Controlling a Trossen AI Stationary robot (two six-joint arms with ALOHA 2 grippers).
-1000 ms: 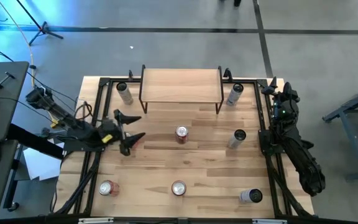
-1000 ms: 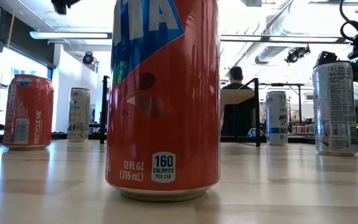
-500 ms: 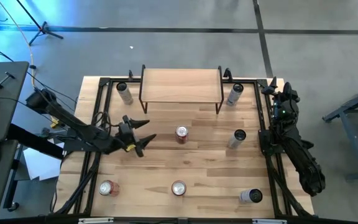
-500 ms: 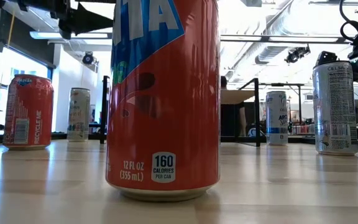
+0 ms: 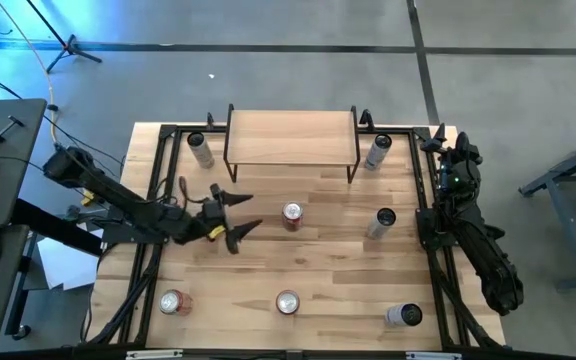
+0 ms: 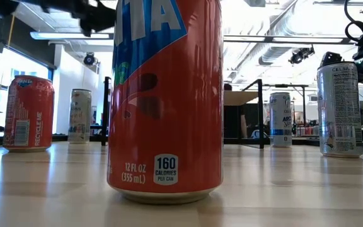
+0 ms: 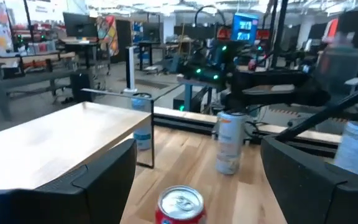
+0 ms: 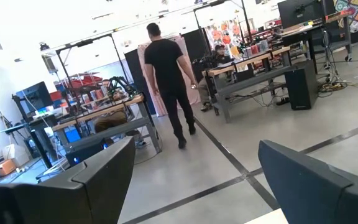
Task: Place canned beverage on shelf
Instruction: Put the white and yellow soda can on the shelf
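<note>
Spread apart and empty, the jaws of the left gripper [image 5: 242, 215] are being held above the table [image 5: 328, 260], just beside the red can [image 5: 292, 215] standing near the table's middle, with nothing grasped. That can is being framed between the fingers [image 7: 98, 180] in the left wrist view. The shelf [image 5: 291, 137] is being seen at the table's far edge, its top board bare. The right gripper [image 5: 455, 152] is being kept parked at the table's right rail, jaws parted on nothing.
</note>
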